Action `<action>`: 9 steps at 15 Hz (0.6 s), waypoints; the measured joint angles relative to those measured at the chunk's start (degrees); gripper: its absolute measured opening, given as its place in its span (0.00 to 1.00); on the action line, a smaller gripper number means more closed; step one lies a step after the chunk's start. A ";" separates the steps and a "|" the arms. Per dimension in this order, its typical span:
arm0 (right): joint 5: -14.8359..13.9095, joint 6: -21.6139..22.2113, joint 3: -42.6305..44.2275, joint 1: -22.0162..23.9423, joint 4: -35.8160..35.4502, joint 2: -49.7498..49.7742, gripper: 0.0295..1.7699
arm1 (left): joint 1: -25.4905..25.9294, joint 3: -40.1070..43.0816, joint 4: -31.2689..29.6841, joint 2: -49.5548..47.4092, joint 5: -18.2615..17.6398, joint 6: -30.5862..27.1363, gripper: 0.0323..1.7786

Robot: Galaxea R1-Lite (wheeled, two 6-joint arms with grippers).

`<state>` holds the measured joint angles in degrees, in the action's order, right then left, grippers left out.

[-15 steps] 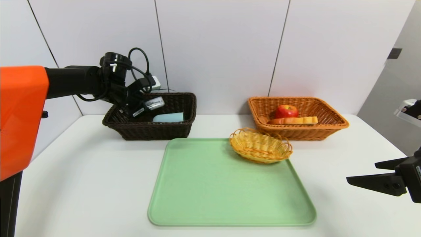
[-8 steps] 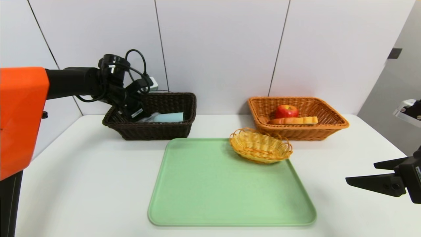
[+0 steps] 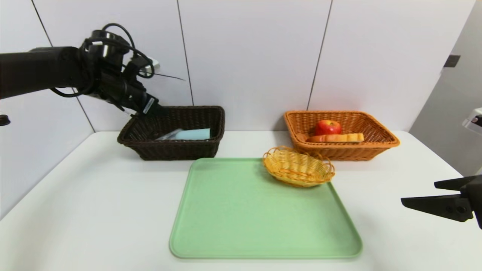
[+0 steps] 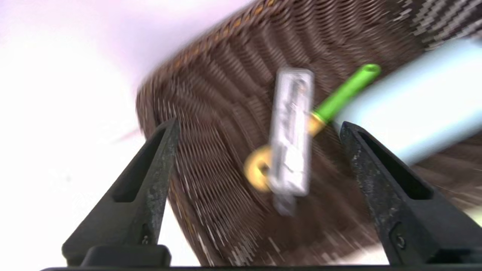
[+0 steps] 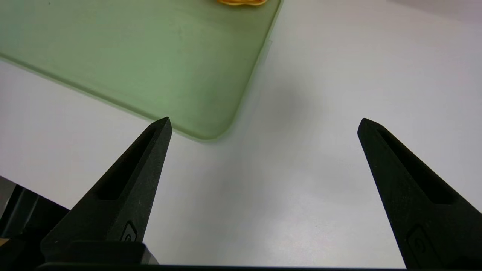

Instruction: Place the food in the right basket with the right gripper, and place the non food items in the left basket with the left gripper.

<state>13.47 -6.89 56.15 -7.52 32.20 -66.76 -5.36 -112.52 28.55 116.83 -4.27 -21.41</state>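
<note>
The task looks almost finished, as far as I can judge. There is one table, white, which fills the lower part of the head view, and one green tray in the lower centre; the tray carries only one small yellow basket at its upper right corner, and I see nothing inside that one. No loose item is left on the tray or on the table, so I think nothing more needs sorting, unless the small basket itself counts as a non-food thing. There are two big baskets. The dark basket, left of centre, holds three non-food things that I can count in the left wrist view: one pale blue item, one silver flat piece and one green stick with a yellow end. The orange basket, right of centre, holds two foods: one apple and one bread. The left gripper is above the back left corner of the dark basket, at the upper left of the head view; its jaws stand wide apart and grip nothing. The right gripper, at the lower right edge, is also spread wide and empty.
</note>
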 joint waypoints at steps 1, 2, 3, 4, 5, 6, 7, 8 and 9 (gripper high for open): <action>-0.22 0.61 0.10 0.20 -0.01 0.52 0.96 | -0.12 0.17 2.90 -2.19 0.09 4.07 0.86; -0.71 1.16 0.11 0.28 -0.04 1.21 0.96 | -0.45 0.41 6.58 -4.95 0.13 8.37 0.87; -1.38 1.49 0.11 0.35 -0.06 2.10 0.96 | -0.76 0.76 10.23 -7.49 0.22 11.82 0.88; -2.15 1.57 0.16 0.37 -0.06 3.17 0.96 | -1.08 1.55 14.38 -10.65 0.46 15.40 0.89; -3.15 1.66 0.16 0.39 -0.04 4.44 0.96 | -1.30 3.06 18.03 -14.19 0.96 18.35 0.90; -3.83 1.66 0.16 0.41 -0.04 5.71 0.96 | -1.35 5.61 20.50 -17.69 1.73 20.59 0.91; -4.05 1.68 -0.11 0.44 -0.01 7.11 0.96 | -1.41 9.33 21.86 -21.36 2.58 22.20 0.91; -4.08 1.68 -0.63 0.50 0.00 8.48 0.96 | -1.50 14.04 22.53 -25.58 3.56 23.22 0.92; -4.18 1.66 -1.33 0.80 0.02 9.95 0.96 | -1.55 18.31 22.80 -29.43 4.27 23.75 0.92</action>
<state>9.29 -5.23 54.82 -6.72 32.22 -56.81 -6.91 -94.21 51.35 87.41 0.00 2.34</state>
